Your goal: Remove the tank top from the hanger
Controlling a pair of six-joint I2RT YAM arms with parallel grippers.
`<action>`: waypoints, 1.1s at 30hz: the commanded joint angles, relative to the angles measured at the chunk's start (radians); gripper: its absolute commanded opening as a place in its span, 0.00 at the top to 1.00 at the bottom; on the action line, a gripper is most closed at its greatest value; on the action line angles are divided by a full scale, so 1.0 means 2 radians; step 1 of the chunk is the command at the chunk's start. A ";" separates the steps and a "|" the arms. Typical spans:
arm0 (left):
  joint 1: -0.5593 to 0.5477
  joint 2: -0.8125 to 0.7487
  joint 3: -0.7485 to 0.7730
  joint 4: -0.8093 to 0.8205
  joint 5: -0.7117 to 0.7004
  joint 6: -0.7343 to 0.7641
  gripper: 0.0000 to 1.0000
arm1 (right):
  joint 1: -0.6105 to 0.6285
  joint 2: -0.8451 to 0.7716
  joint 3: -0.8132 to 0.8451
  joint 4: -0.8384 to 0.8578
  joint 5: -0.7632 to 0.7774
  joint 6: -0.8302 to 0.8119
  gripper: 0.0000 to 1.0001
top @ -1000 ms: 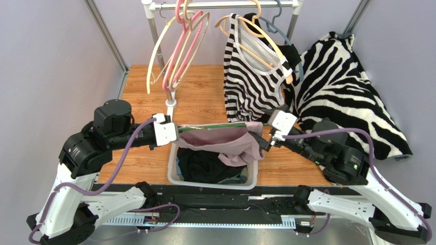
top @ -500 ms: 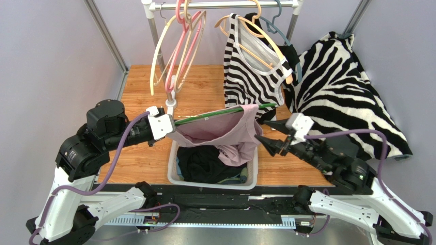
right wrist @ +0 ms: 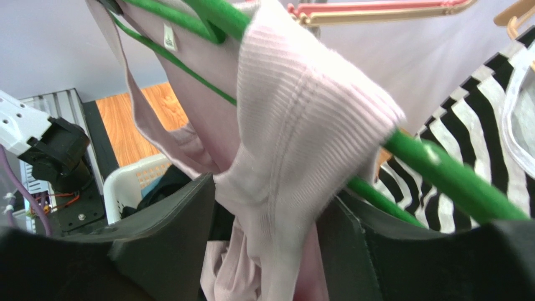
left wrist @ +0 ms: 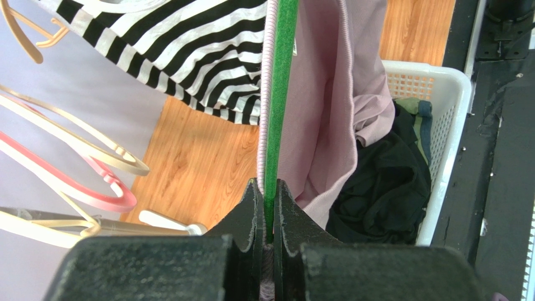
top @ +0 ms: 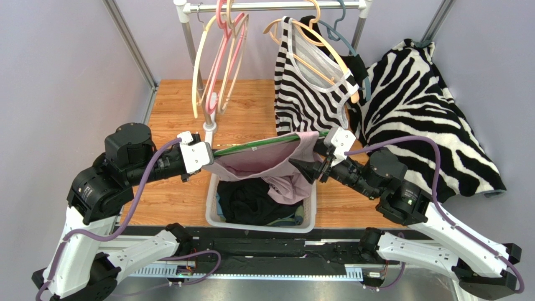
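A pale pink ribbed tank top (top: 276,168) hangs on a green hanger (top: 238,148), held in the air just above a white laundry basket (top: 264,227) of dark clothes. The hanger's long axis runs left to right between the two arms. The left gripper (top: 212,153) is clamped tight on the hanger's left end, beside the top's strap. At the opposite end, the right gripper (right wrist: 267,251) points at the top's other shoulder, which wraps over the hanger's tip. Its jaws stand moderately apart, one on each side of the drooping fabric, with no squeeze evident. The right arm is nearer that shoulder, so pulling it off the tip probably falls to that arm.
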 commanded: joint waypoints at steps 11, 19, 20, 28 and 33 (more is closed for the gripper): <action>0.004 -0.015 -0.023 0.045 -0.036 0.013 1.00 | 0.003 -0.017 0.053 -0.007 -0.047 0.065 1.00; 0.004 -0.028 -0.047 0.003 -0.037 0.049 1.00 | 0.004 -0.052 0.076 -0.043 0.099 0.046 1.00; 0.003 -0.026 -0.043 -0.007 -0.033 0.054 1.00 | 0.003 -0.051 0.079 -0.046 0.118 0.038 1.00; 0.004 -0.020 0.010 -0.087 -0.013 0.061 1.00 | -0.049 -0.035 0.057 -0.063 0.172 0.013 1.00; 0.004 -0.029 0.045 -0.101 -0.007 0.060 1.00 | -0.156 -0.029 0.043 -0.099 0.109 0.055 1.00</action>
